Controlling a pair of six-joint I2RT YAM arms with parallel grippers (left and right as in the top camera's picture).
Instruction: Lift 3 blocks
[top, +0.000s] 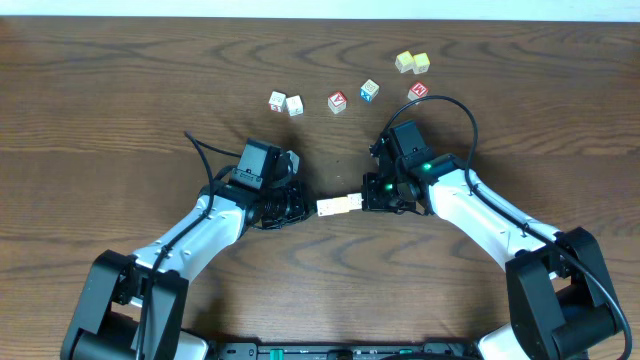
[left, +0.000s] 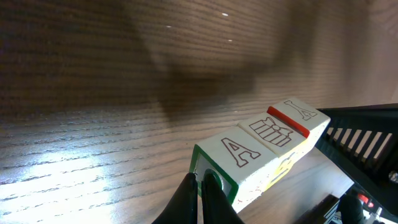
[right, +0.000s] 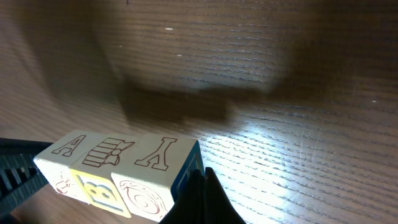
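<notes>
Three blocks (top: 338, 206) form a short pale row between my two grippers at the table's middle. In the left wrist view the row (left: 267, 134) shows line drawings on top, with a green-framed end face against my shut left gripper (left: 200, 180). In the right wrist view the row (right: 112, 158) has its blue-framed end face against my shut right gripper (right: 204, 177). Each gripper presses one end with closed fingertips; neither has a block between its fingers. The row's shadow lies apart from it on the wood, so it seems to hang above the table. From overhead, the left gripper (top: 305, 207) and right gripper (top: 365, 203) face each other.
Along the back stand loose cubes: a whitish pair (top: 285, 103), a red-letter cube (top: 337, 101), a blue-letter cube (top: 370, 90), another red-letter cube (top: 418, 91) and a yellow-green pair (top: 412, 62). Black cables loop off both wrists.
</notes>
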